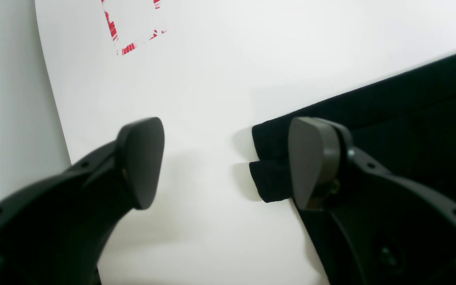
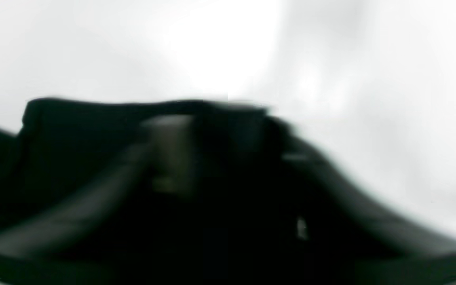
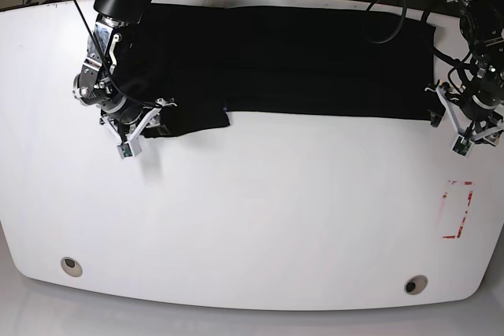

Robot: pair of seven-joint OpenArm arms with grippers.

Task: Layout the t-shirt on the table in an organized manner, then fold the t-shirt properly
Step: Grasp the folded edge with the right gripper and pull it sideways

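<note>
The black t-shirt lies spread as a wide band along the far side of the white table, with a sleeve jutting toward the near left. My left gripper hovers at its right-hand corner. In the left wrist view the left gripper is open, one finger over the t-shirt and the other over the bare table. My right gripper sits at the left sleeve. The right wrist view is blurred: the right gripper has its jaws narrowed around the dark t-shirt.
A red dashed rectangle is marked near the table's right edge, also seen as the red rectangle from the left wrist. Two metal grommets sit near the front edge. Cables hang behind the table.
</note>
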